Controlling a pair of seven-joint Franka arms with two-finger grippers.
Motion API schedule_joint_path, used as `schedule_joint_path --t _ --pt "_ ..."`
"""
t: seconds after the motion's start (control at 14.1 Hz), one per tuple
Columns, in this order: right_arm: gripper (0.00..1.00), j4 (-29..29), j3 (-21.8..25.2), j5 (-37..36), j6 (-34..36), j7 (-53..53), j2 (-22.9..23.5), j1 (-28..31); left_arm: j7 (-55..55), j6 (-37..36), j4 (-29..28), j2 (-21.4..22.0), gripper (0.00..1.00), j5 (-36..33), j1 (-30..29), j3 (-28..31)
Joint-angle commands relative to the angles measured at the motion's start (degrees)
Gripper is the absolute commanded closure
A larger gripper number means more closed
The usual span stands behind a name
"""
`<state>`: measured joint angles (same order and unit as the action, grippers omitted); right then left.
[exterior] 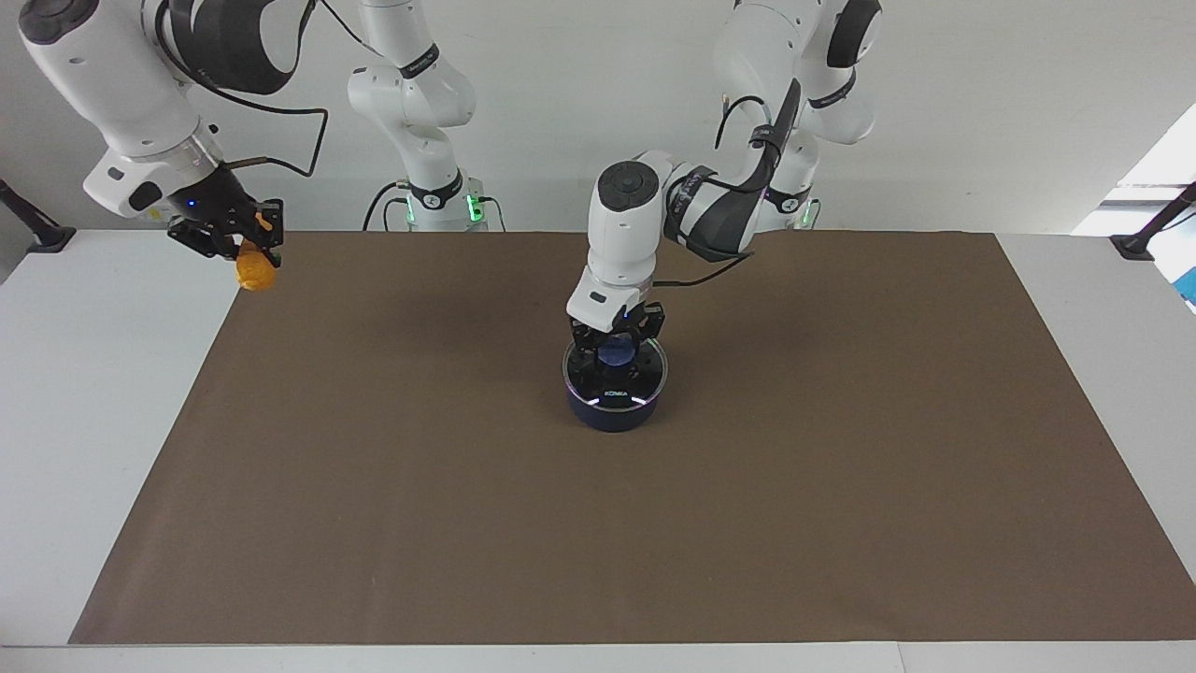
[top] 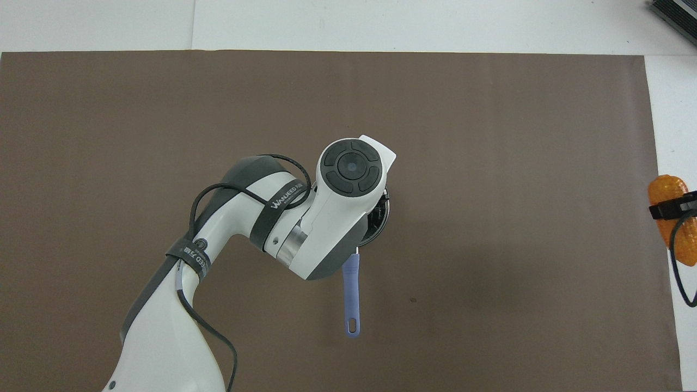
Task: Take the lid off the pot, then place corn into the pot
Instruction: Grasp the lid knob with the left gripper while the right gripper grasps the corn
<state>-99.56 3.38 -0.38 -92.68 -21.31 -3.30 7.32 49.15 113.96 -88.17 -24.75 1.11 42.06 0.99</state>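
From across the table, my left gripper [exterior: 617,338] hangs straight down over the pot [exterior: 614,404], its fingers set on either side of the blue knob at the centre of the lid [exterior: 617,379]; whether they have pressed onto the knob or only bracket it I cannot tell. The lid sits flat on the pot's rim, the glass and its white lettering facing up, so I judge the lift is not yet done and the way out is straight up, along the knob's own axis. My right gripper [exterior: 245,245] is up in the air over the edge of the brown surface [exterior: 841,486] at the right arm's end, pinching the corn [exterior: 255,270], which hangs below the fingers. The corn is well apart from the pot, and the pot lies toward the middle of the table from it, so once the lid is off the carry is a sideways sweep inward. From above, my left wrist covers nearly all of the lid [top: 382,218]; only an arc of rim shows beside it. The pot's long handle [top: 352,296] points back toward the robots, clear of the lift. The corn [top: 674,218] shows at the frame's edge, its long axis running near to far, clamped across its middle by my right gripper [top: 672,207].
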Motion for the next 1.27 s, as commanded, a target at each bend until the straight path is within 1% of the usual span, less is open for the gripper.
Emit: schedule_joint_path --t 0.0,0.07,0.21,0.28,0.42,0.49,0.64,0.71,0.85,0.92,1.06,1.2 --pt "1.00 -0.7 -0.6 -1.9 0.1 5.5 -0.5 -2.6 0.3 -3.4 1.0 1.2 1.00 -1.7 0.7 1.0" --pt "1.00 -0.9 -0.7 -1.9 -0.1 6.4 -0.5 -2.9 0.3 -5.7 2.2 1.3 1.00 -1.6 0.6 1.0" --pt "1.00 -1.2 -0.7 -1.9 -0.5 10.1 -0.7 -5.8 0.0 -9.4 5.0 1.3 1.00 -1.6 0.5 1.1" --pt "1.00 -1.2 -0.8 -1.8 -0.5 12.0 -0.7 -6.3 0.0 -10.8 6.6 1.3 1.00 -1.6 0.1 1.1" --pt "1.00 -1.2 -1.4 -0.9 -0.7 15.6 -0.8 -8.8 -0.1 -11.8 7.0 1.7 1.00 -1.6 -0.3 1.7" --pt "1.00 -1.2 -1.5 -0.7 -1.0 18.6 -0.7 -11.1 -0.5 -11.7 6.9 2.8 1.00 -1.8 -0.7 2.0" --pt "1.00 -1.2 -1.5 -0.6 -2.1 25.0 -0.5 -14.8 -5.2 -11.7 6.5 3.4 1.00 -1.4 -4.3 1.9" --pt "1.00 -1.3 -1.6 -0.4 -2.2 26.9 0.0 -16.5 -8.3 -11.3 6.1 3.7 1.00 -1.1 -5.9 1.9" --pt "1.00 -1.3 -1.6 -0.2 -4.8 29.2 1.3 -19.6 -13.5 -11.0 5.3 3.7 1.00 -1.0 -10.1 1.9" --pt "1.00 -1.3 -1.6 1.3 -6.5 30.7 2.3 -21.1 -16.7 -11.0 4.9 3.7 1.00 -0.9 -12.1 1.9" --pt "1.00 -0.6 -1.8 3.1 -11.7 36.9 5.7 -24.3 -20.5 -10.0 3.5 3.7 1.00 -0.8 -16.4 1.9" --pt "1.00 3.6 -1.9 2.5 -12.6 43.2 9.9 -29.4 -27.2 -9.2 2.2 3.7 1.00 -0.5 -21.1 1.9"
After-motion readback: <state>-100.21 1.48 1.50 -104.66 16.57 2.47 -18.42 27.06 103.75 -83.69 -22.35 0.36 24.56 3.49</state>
